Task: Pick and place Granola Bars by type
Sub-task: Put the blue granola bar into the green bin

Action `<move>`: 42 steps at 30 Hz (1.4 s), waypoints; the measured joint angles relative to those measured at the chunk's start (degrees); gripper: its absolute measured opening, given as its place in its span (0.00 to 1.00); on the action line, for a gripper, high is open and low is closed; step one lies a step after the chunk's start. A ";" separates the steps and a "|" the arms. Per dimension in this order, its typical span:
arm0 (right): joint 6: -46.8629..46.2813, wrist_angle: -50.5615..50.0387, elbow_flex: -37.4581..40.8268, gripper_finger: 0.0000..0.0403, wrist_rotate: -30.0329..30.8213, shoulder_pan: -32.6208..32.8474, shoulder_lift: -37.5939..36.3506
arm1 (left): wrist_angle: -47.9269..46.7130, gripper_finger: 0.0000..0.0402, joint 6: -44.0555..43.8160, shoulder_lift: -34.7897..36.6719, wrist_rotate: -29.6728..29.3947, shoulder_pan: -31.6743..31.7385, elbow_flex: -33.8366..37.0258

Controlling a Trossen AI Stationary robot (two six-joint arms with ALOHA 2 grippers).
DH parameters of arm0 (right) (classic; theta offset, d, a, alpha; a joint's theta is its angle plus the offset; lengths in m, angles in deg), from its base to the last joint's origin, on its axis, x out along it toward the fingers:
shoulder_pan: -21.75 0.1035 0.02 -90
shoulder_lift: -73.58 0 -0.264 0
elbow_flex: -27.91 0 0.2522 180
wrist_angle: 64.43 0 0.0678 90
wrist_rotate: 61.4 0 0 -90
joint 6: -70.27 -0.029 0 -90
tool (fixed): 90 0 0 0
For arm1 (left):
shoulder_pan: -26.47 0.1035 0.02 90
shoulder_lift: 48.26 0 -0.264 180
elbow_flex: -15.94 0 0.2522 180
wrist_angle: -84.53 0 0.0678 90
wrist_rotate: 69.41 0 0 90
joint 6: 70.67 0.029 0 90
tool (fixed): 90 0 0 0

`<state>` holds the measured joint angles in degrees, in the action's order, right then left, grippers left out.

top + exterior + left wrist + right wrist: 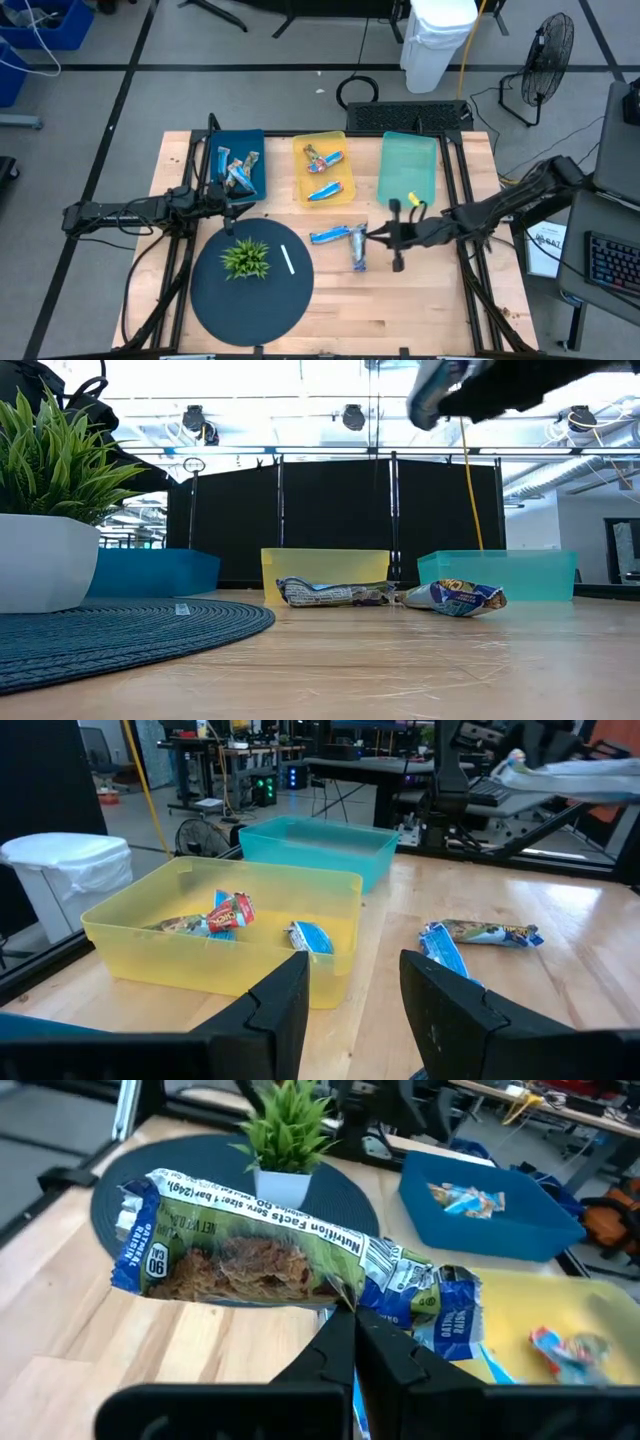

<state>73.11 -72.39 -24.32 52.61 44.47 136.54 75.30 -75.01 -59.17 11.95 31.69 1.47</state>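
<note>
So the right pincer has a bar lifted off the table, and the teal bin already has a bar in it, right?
Half right. The right pincer does hold a granola bar in the air, but the teal bin holds no bar; the high view shows it bare. Bars lie in the yellow bin and blue bin, and on the table.

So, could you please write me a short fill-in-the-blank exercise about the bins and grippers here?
1. The right gripper is shut on a ____.
2. The teal bin holds ____ bars.
3. The plant stands on a round dark ____.
4. Two bars lie on the table beside the ____ bin.

Missing words: granola bar; no; mat; yellow
</note>
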 joint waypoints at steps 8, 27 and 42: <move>-5.42 0.07 9.77 0.00 0.09 0.00 -14.25 | 0.00 0.40 0.00 0.00 0.00 0.00 0.00; -5.02 -0.02 16.37 0.00 20.78 -5.16 -32.26 | 0.00 0.40 0.00 0.00 0.02 0.00 0.00; -7.95 -3.08 14.69 0.00 25.28 -25.32 -32.21 | 0.00 0.40 0.00 0.01 0.02 0.00 0.00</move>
<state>65.17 -75.46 -9.63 77.89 19.15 104.32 75.30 -75.01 -59.17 11.97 31.69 1.47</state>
